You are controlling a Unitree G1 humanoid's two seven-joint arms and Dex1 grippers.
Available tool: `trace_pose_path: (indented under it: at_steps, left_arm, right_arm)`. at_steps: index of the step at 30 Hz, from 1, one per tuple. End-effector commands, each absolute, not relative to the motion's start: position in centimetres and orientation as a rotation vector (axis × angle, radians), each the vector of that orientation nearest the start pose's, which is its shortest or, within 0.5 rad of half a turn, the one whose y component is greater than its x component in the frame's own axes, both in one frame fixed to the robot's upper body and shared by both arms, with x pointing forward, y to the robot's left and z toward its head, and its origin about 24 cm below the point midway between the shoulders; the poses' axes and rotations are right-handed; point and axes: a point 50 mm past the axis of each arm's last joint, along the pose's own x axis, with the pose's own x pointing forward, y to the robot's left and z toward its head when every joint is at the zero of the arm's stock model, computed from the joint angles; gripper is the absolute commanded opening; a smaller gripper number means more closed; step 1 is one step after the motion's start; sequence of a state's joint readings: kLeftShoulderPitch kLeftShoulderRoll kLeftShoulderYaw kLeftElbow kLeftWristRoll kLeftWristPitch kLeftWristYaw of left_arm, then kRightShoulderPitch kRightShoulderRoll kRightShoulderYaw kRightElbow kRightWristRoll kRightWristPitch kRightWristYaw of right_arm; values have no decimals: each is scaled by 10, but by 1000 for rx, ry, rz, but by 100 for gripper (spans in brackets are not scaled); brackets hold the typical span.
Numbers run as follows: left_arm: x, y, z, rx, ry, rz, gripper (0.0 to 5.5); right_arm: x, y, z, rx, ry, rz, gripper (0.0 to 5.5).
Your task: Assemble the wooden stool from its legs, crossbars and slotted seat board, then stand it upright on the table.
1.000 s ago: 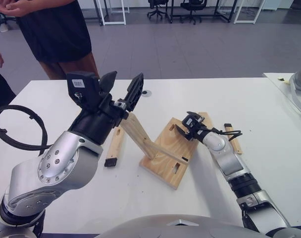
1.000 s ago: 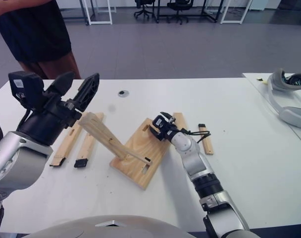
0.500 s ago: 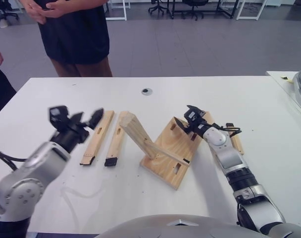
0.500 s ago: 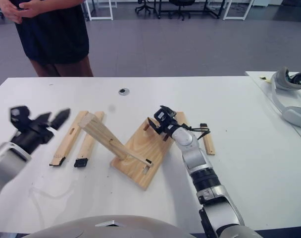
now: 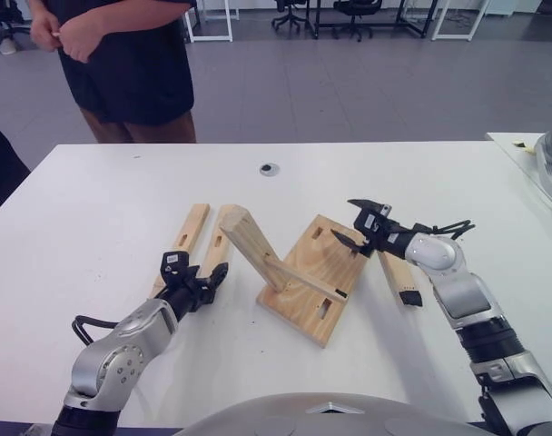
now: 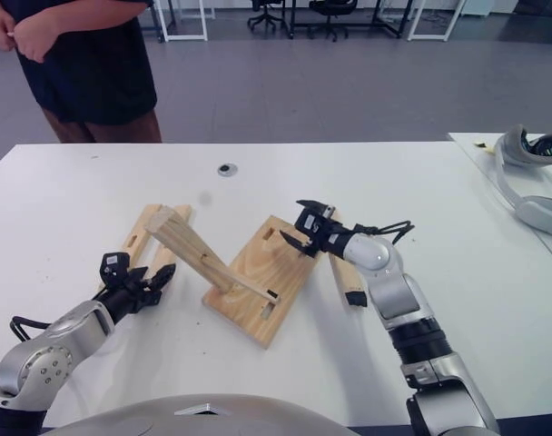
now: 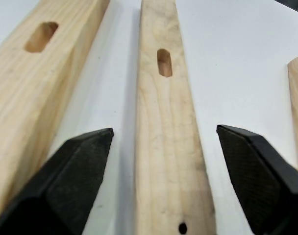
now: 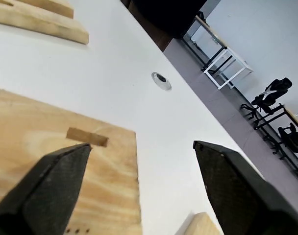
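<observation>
At the near left of the table we find the left gripper low over the top, its fingers apart and astride the near end of a flat leg; a second leg lies parallel just beside it, on its left; to the right, mid-table, sits the board, with a third leg slanting up from it toward the left; the right gripper hovers at the board's far right corner, fingers spread wide, holding nothing; a fourth leg lies beside the board, under that arm; farther back we see a round grommet.
</observation>
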State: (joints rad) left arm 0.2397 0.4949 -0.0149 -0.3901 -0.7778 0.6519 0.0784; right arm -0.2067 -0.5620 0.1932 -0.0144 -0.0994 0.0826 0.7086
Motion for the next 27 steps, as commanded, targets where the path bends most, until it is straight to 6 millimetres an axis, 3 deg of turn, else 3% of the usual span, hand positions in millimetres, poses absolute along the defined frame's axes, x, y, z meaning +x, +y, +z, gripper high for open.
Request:
trace_pose_path:
  at_steps: [1, 5, 8, 12, 15, 17, 20, 23, 27]
  left_arm:
    - [182, 201, 27, -128, 614, -131, 312]
    - [184, 199, 31, -102, 561, -135, 243]
    - [190, 197, 45, -133, 457, -138, 208]
    - [203, 198, 81, -221, 250, -155, 208]
    - [207, 194, 112, -267, 107, -193, 208]
    - [208, 192, 122, -270, 68, -202, 208]
    - [208, 193, 134, -265, 34, -195, 208]
    - [206, 197, 141, -280, 18, -166, 208]
    - [201, 201, 137, -274, 55, -147, 208]
  right_arm:
    - [268, -200, 88, -760, 219, 868, 391]
    - [265, -219, 108, -767, 249, 886, 391]
    - [256, -227, 110, -838, 335, 980, 391]
    - [251, -215, 94, -950, 387, 1086, 391]
    - [247, -196, 80, -947, 389, 1161, 391]
    - [245, -185, 71, -949, 394, 1192, 391]
    - [261, -171, 50, -982, 416, 1102, 391]
    - [295, -143, 26, -951, 410, 937, 391]
    - [335, -101, 20, -899, 340, 812, 391]
